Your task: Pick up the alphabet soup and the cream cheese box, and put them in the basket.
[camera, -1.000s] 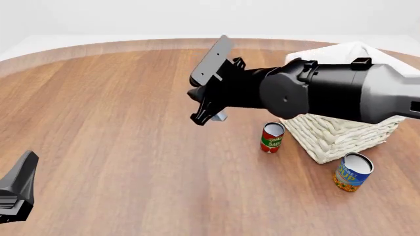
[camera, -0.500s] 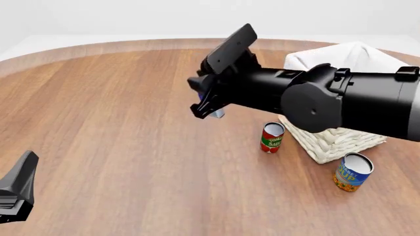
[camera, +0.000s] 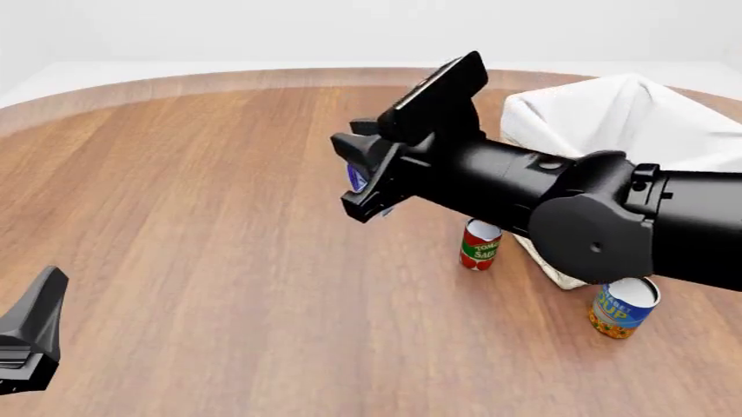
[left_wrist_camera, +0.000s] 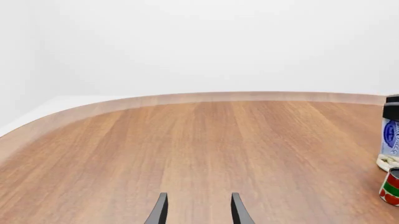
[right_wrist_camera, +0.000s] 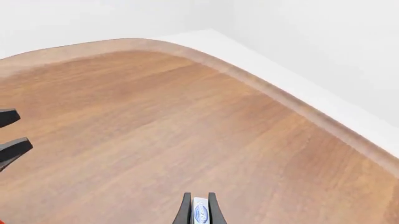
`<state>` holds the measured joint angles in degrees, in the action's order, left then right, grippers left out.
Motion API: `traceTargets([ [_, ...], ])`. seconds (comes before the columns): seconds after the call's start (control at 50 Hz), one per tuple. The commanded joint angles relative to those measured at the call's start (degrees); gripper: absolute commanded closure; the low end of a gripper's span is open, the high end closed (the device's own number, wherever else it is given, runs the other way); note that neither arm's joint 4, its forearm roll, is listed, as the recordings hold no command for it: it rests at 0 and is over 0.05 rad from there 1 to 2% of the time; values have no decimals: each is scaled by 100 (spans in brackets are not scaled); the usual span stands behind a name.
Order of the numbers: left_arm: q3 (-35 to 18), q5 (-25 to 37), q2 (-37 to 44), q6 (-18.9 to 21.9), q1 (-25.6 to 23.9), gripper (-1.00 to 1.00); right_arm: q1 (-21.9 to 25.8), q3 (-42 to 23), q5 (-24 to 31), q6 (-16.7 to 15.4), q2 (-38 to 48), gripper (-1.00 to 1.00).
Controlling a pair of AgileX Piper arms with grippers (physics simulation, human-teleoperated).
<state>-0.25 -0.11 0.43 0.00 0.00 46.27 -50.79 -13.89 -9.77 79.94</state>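
The right end effector point(right_wrist_camera: 199, 209) pinches the blue-and-white cream cheese box point(right_wrist_camera: 201, 212) edge-on.

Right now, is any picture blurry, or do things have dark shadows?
Front view: sharp, even light, only faint soft shadows under the red can and soup. Left wrist view: crisp, pale wall, no glare. Right wrist view: clear, the box sharp between the end effector's fingers.
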Motion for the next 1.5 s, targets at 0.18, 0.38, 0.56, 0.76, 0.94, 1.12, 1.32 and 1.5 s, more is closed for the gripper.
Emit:
traceTargets([
  [0.18,0,0,0,0,0,-100,-36,-175,24,50,215,100],
  [0.38,0,0,0,0,0,-100,-36,-175,24,50,215,100],
  [0.56,0,0,0,0,0,-100,-220,-269,84,-16,170,100],
  [0.76,0,0,0,0,0,-100,-564,-641,371,-15,396,100],
  [0.94,0,0,0,0,0,-100,-836,-1077,797,-18,494,100],
  [1.12,0,0,0,0,0,-100,-1056,-1340,1173,63,464,100],
  [1.32,0,0,0,0,0,-100,-1199,-1386,1482,-30,310,100],
  [1.5,0,0,0,0,0,-100,-1257,-1278,1773,9,-86,100],
])
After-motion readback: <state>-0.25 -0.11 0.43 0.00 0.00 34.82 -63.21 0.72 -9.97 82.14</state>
